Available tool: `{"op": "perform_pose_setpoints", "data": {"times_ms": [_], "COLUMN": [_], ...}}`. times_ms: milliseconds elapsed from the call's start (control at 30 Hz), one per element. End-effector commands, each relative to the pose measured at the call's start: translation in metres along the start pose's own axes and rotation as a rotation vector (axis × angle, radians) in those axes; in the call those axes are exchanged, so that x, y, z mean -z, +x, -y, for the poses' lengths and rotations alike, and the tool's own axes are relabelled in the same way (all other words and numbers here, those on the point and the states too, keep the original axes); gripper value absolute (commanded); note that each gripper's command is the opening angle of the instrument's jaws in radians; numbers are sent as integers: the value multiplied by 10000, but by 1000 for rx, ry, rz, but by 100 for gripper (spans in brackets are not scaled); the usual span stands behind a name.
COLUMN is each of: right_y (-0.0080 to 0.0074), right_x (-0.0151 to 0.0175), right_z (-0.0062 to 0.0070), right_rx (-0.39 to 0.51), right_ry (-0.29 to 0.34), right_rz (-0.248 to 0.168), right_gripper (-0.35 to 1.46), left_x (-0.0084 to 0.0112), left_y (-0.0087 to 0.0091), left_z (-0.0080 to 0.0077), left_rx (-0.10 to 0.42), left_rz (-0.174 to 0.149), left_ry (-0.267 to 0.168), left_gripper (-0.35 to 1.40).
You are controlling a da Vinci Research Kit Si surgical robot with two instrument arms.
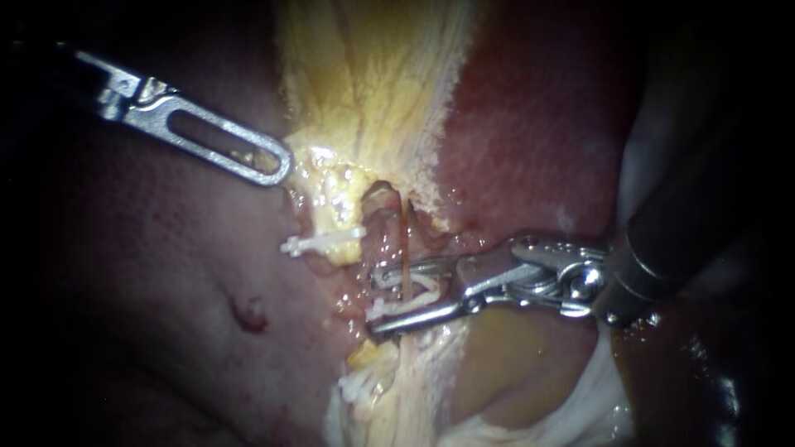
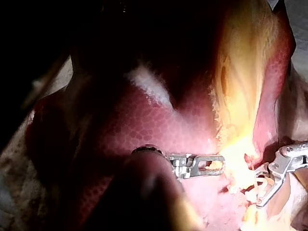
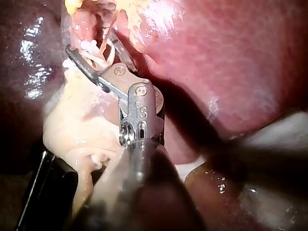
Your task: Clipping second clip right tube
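Your right instrument (image 1: 373,302) clasped a white clip (image 1: 402,305) astride the right tube (image 1: 405,240), which looked thin, soft, slippery and easily torn; it wanted holding squarely across its bare stretch.

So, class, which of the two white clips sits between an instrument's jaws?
The lower clip, gripped in the jaws of the right instrument, astride the thin tube. The upper clip lies apart, with no instrument touching it.

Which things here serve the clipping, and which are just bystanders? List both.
In the job: both instruments, loaded clip, right tube.
Bystanders: placed clip beside that tube, liver.
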Motion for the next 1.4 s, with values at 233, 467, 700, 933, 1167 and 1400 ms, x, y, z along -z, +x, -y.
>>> {"op": "perform_pose_setpoints", "data": {"times_ms": [233,467,700,933,1167,1400], "right_y": [1,15,30,34,37,39], "right_x": [1,12,19,16,17,18], "right_z": [9,30,51,62,64,59], "right_rx": [-8,-25,-43,-42,-43,-44], "right_ry": [38,77,105,123,157,157], "right_rz": [-12,-52,-86,-90,-74,-74], "right_gripper": [50,50,50,50,49,41], "left_x": [0,1,1,1,1,1], "left_y": [0,0,0,0,0,0], "left_z": [0,0,0,0,0,0], "left_rx": [0,0,0,0,0,0], "left_rz": [0,0,0,0,0,0], "left_ry": [0,0,0,0,0,0], "left_gripper": [-35,-35,-35,-35,-35,-35]}}
